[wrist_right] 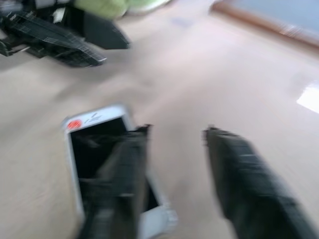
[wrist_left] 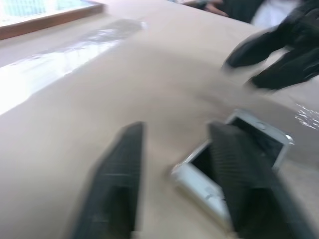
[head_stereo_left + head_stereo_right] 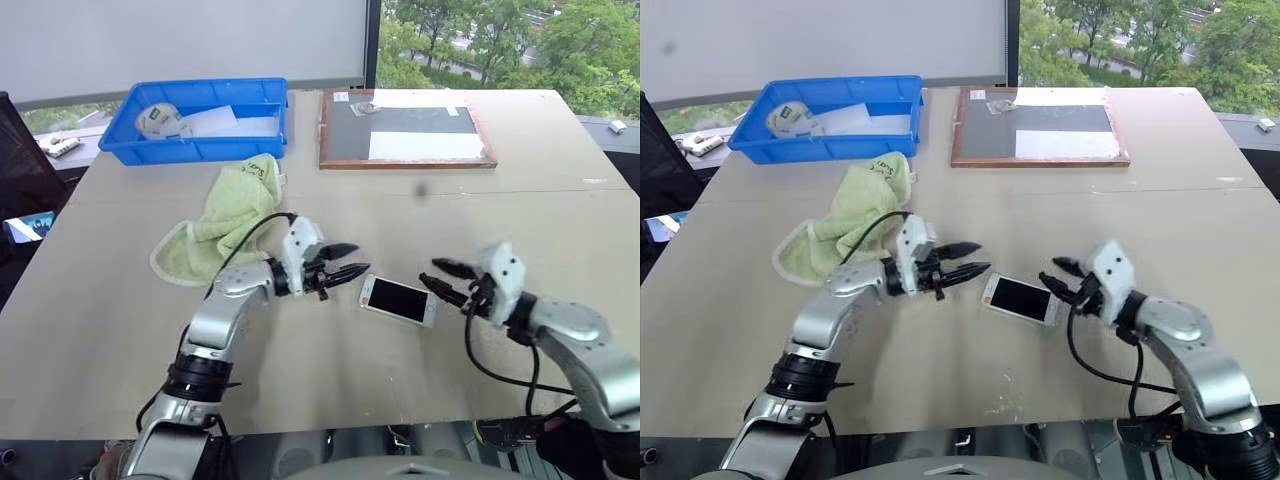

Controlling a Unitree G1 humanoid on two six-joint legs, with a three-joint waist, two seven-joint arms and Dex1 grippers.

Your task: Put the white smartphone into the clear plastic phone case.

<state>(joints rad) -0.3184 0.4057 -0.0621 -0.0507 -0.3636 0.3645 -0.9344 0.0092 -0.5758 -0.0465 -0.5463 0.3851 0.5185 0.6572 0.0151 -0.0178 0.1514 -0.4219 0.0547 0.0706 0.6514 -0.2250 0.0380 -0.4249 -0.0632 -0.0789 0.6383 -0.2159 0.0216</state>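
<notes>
1. Nearest your camera, on the bare tan table (image 3: 330, 380), the white smartphone (image 3: 398, 299) with black screen and rounded corners lies flat and face up between the two hands, gripped by neither.
2. Your left gripper (image 3: 340, 267) hangs just beside one short end of the phone, its two black fingers (image 2: 119, 184) spread with a clear gap and nothing between them. The forearm runs about level, pointing inward toward the phone.
3. Your right gripper (image 3: 443, 279) mirrors it at the opposite end, fingers (image 1: 239, 179) likewise apart and empty, tilted slightly down toward the tabletop.
4. Judgement: the two hands bracket the phone from either end, but too high above the table to push or steady it.
5. Clear plastic phone case: you cannot pick out a separate see-through shell on the table. Whether it already sits around the phone cannot be told; the wrist views are too smeared.
6. Further back, a crumpled pale-green cloth (image 3: 225, 215) lies behind the left arm, well apart from the phone.
7. Farthest, a blue plastic bin (image 3: 205, 145) holding white items and a wooden-framed dark board (image 3: 405, 130) stand at the table's rear.
</notes>
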